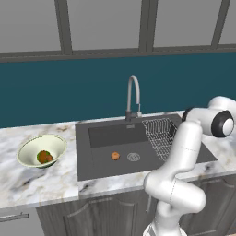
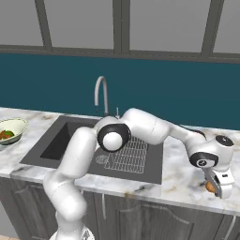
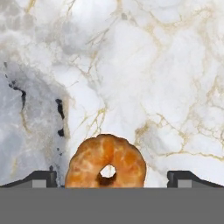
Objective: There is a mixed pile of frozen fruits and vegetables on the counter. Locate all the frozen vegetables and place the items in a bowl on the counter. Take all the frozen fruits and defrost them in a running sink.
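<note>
Orange fruit piece point(image 3: 106, 162) sits dead centre between my tool's point(image 2: 216, 188) spread fingers, nothing gripped yet. Tool is low over the marble surface point(image 3: 144, 65), right of the sink point(image 1: 103, 161), fruit resting on the stone at the fingertips.

Risks as I see them:
- Piece is round with a hole in the middle; if the fingers close off-centre it likely rolls or squirts out.
- It lies close to the front edge of the surface in the right base view, so a nudge could send it off.
- Closing while still too high would just clip the top.

Around: second orange piece point(image 1: 115, 156) already lies in the basin beside the drain point(image 1: 133, 156). Bowl point(image 1: 32, 147) stands well left of the sink with green and brown-orange bits inside. Wire rack point(image 1: 159, 133) fills the basin's right end, directly between me and the drop zone; I judge I need to carry over it. Faucet point(image 1: 133, 94) stands behind the basin; can't tell if water runs.
</note>
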